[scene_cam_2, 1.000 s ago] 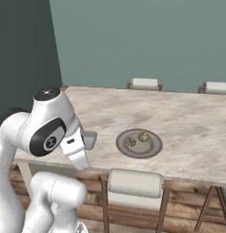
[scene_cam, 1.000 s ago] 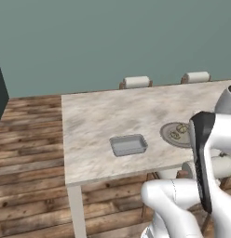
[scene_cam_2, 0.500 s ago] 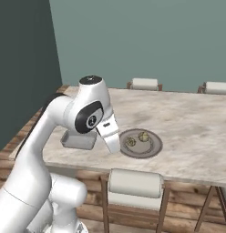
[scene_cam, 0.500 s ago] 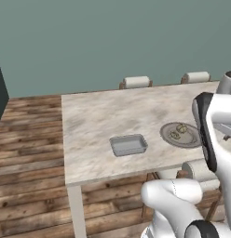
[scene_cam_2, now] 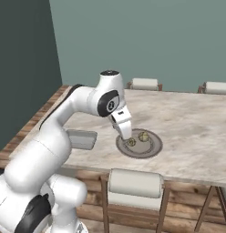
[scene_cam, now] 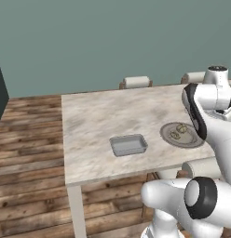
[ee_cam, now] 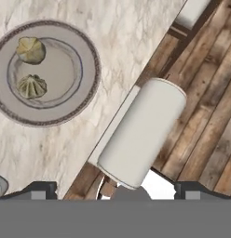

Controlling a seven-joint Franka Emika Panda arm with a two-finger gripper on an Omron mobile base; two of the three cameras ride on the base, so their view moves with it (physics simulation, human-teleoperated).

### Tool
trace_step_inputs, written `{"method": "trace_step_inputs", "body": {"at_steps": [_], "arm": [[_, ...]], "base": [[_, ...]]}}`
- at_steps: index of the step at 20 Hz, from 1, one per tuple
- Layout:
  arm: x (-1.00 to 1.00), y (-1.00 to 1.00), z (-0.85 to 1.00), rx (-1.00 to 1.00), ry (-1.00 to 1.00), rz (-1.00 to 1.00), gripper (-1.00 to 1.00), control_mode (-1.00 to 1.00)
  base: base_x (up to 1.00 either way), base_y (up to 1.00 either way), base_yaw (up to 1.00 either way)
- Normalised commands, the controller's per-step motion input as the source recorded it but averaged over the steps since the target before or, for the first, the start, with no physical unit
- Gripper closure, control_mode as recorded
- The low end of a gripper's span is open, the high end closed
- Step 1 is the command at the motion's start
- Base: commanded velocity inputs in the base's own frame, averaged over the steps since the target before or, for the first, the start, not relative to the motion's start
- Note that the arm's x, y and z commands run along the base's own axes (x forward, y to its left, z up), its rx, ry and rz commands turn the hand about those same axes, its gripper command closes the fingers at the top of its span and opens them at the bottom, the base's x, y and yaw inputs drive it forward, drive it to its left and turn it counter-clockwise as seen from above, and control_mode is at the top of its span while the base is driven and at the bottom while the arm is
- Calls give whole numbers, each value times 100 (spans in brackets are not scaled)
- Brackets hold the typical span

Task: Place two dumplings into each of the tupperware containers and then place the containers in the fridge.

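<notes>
Left base view: 1 tupperware container (scene_cam: 129, 144) sits empty on the table (scene_cam: 98, 116) — nothing packed yet.

Right base view: arm has swung out over the plate (scene_cam_2: 139, 144).

Hand view: 2 dumplings (ee_cam: 31, 50) on the plate; gripper (ee_cam: 115, 189) spread wide, apparently empty — fingertips barely show.

Your arm reaches up from the base and bends forward at the elbow, with the forearm angled downward toward the hand. In the right base view your gripper (scene_cam_2: 125, 133) hangs at the end of that forearm, pointing down and slightly forward. In the hand view you see its 2 dark fingertips (ee_cam: 39, 189) at the bottom edge, far apart at opposite sides, so the jaws stand fully spread with nothing between them. In the left base view your upper arm links rise at the right, the wrist joint topmost.
</notes>
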Motion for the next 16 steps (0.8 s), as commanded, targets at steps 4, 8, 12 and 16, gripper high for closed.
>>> {"method": "trace_step_inputs", "body": {"at_steps": [4,8,12,16], "arm": [[45,-11,-51,2,0,0,-100,-100],[23,-31,-41,3,0,0,-100,-100],[8,-23,-35,0,0,0,-100,-100],[34,-1,-29,0,-1,4,-100,-100]], "base": [[0,0,0],[0,0,0],[0,0,0],[0,0,0]]}}
